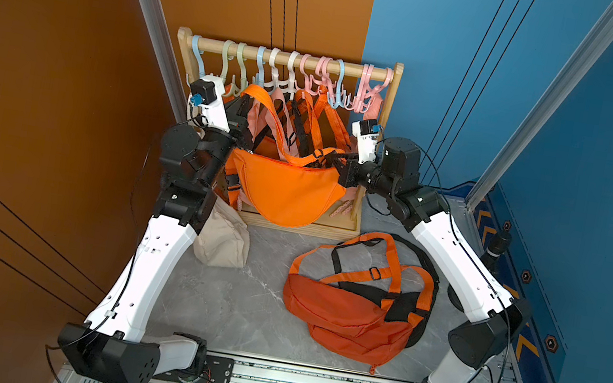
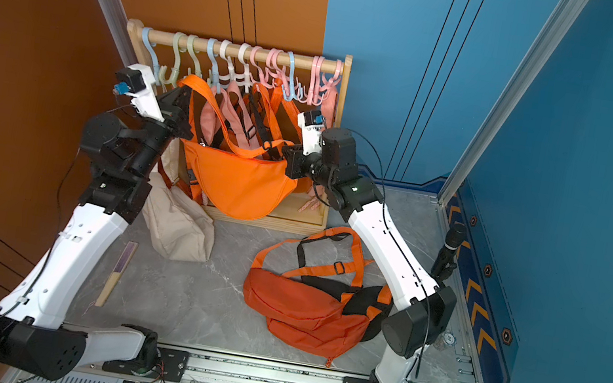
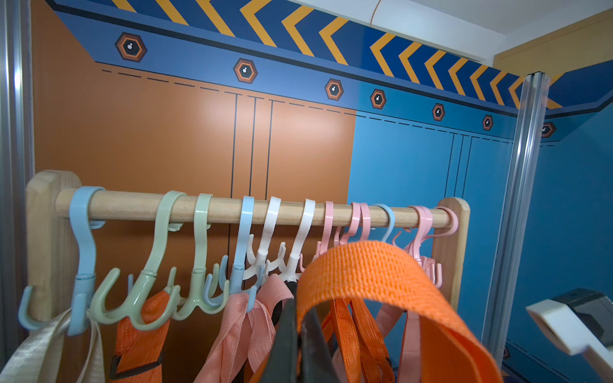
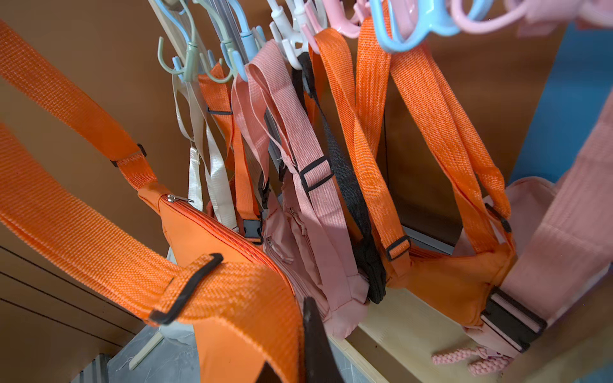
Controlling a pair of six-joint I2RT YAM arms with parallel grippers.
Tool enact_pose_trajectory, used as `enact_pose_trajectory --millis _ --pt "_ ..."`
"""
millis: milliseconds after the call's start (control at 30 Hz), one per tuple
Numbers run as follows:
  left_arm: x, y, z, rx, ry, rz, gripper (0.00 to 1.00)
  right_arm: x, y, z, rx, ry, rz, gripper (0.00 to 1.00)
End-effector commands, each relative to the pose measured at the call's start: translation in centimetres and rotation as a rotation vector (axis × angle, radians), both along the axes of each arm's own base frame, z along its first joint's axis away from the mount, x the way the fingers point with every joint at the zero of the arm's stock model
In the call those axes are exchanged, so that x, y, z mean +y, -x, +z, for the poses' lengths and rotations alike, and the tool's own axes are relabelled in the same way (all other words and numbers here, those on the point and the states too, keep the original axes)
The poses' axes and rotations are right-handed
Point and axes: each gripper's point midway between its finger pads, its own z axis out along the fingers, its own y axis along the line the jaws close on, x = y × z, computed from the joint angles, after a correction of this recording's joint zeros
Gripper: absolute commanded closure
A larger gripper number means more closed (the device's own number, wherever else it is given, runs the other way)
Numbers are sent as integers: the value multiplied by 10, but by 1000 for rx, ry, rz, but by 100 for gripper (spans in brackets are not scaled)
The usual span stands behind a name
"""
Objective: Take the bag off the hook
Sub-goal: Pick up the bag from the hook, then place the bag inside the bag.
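Observation:
A bright orange crescent bag (image 1: 284, 191) (image 2: 239, 186) hangs in front of the wooden rack, carried by its strap between my two grippers. My left gripper (image 1: 246, 104) (image 3: 300, 310) is shut on the orange strap (image 3: 365, 265), which arches over its dark fingers just in front of the row of pastel hooks (image 3: 265, 265). The strap rests on no hook that I can see. My right gripper (image 1: 336, 160) (image 4: 303, 320) is shut on the same strap (image 4: 232, 291) near its black slider, at the bag's right end.
Pink, orange and cream bags hang from hooks on the rod (image 1: 288, 57). A darker orange backpack (image 1: 357, 309) lies on the grey floor at front right. A beige bag (image 1: 222, 241) slumps beside the left arm. The rack's base board (image 1: 299, 225) lies under the hanging bag.

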Motion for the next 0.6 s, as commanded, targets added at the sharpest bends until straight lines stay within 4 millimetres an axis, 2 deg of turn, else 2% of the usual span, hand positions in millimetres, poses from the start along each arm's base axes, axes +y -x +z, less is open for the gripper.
enact_pose_trajectory --millis 0,267,367,567 --pt "-2 22 4 -24 -3 5 100 -7 25 14 -76 30 -18 100" --pt "-16 69 -8 -21 -1 -49 100 -32 75 8 -88 14 -55 100" --pt "-21 86 -13 -14 1 -73 100 -34 102 5 -96 27 -43 100" --pt "-30 122 -28 8 21 -145 100 -46 138 -18 -75 52 -30 100"
